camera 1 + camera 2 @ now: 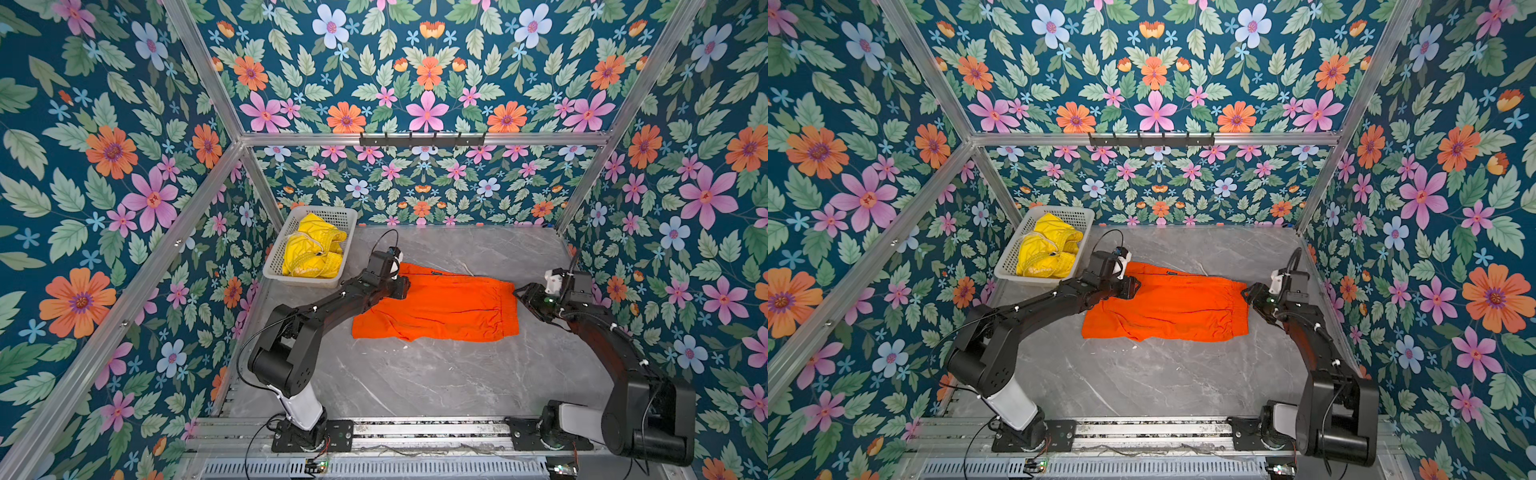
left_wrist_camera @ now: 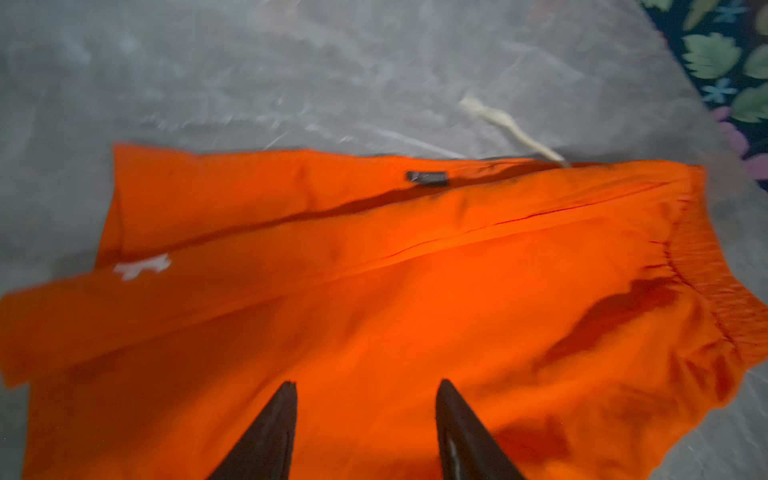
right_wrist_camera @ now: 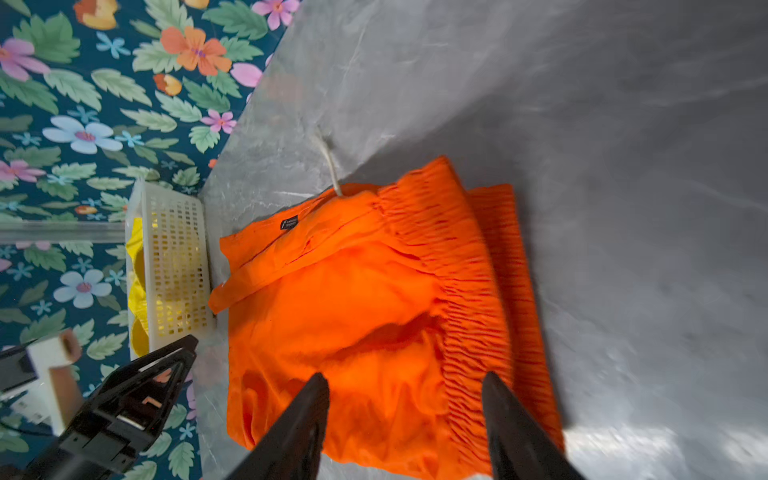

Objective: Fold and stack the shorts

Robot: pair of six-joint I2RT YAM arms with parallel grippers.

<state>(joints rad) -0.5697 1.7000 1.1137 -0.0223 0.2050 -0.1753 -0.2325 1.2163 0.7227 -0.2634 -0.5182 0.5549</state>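
Top views show the orange shorts [image 1: 436,305] flat near the middle of the grey desk [image 1: 415,374], apparently already folded once, leg over leg. The right wrist view shows two layers of gathered waistband [image 3: 469,266] lying one on the other. The long axis runs side to side across the desk: the waistband points toward the right arm, the hems [image 1: 365,320] toward the left arm. A whitish drawstring [image 2: 511,124] trails off the far edge onto the bare desk. The left end effector [image 2: 368,386] hovers over the hem end, jaws roughly half apart with nothing between them. The right end effector [image 3: 405,376] hangs by the waistband end, likewise parted and empty. The yellow shorts [image 1: 311,249] lie crumpled in the white basket [image 1: 328,214] at the far left corner, just beside the orange pair and not yet touched by folding. By this reckoning the job is in its early part: the orange pair likely wants a crosswise fold, then the yellow pair must come out, be folded and go on top.
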